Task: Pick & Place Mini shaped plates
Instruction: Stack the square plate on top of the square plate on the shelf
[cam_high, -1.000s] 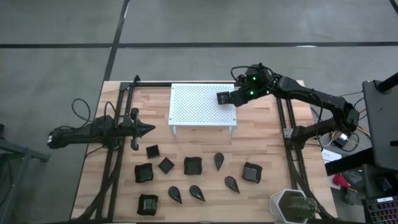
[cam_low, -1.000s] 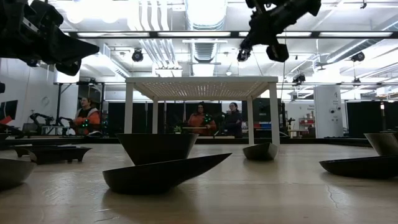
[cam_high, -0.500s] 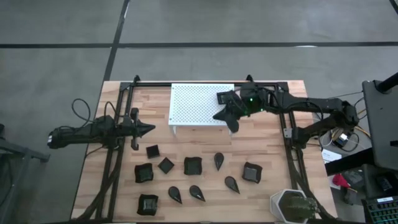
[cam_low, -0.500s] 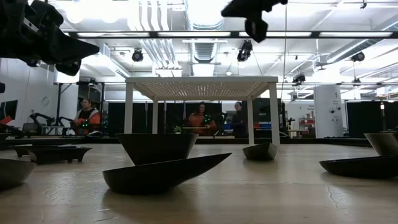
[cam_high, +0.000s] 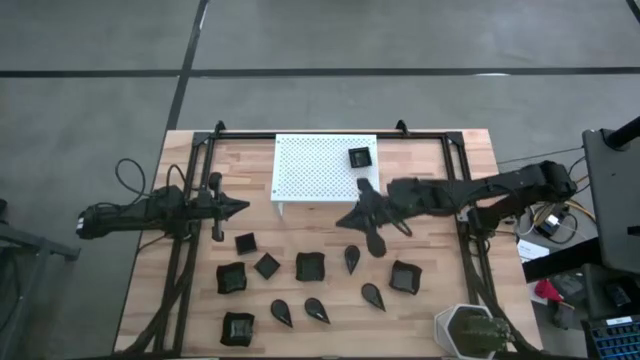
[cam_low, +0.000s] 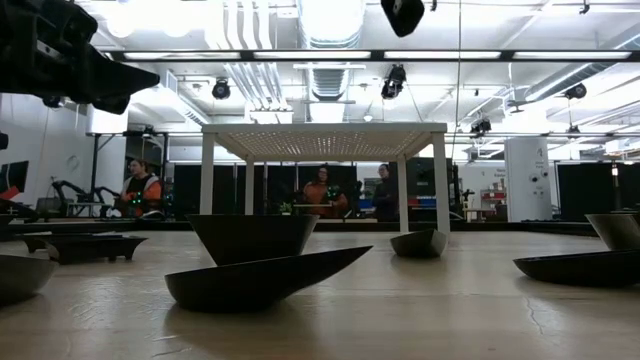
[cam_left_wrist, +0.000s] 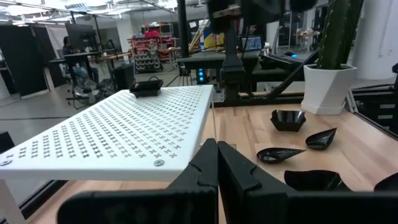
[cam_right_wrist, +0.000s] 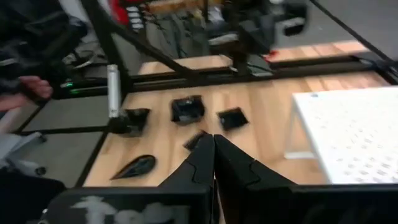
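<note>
Several glossy black mini shaped plates (cam_high: 310, 266), squares and teardrops, lie on the wooden table nearer than the white perforated stand (cam_high: 320, 170). One small square plate (cam_high: 359, 157) sits flat on the stand's top near its far right corner, also seen in the left wrist view as plate (cam_left_wrist: 147, 88). My right gripper (cam_high: 365, 218) hangs above the table just near of the stand's right front leg, shut and empty; the shut fingertips (cam_right_wrist: 213, 142) show in its wrist view. My left gripper (cam_high: 240, 208) waits left of the stand, shut.
A white hexagonal pot with a cactus (cam_high: 470, 332) stands at the table's near right corner. Black frame rails (cam_high: 462, 210) run along both sides of the table. People sit in the room beyond the far edge (cam_low: 323, 192).
My right gripper has let go of the small square plate, which stays on the stand's far right corner. The gripper has drawn back off the stand toward the table's near edge, turning as it went, and now hangs above the table in front of the stand.
</note>
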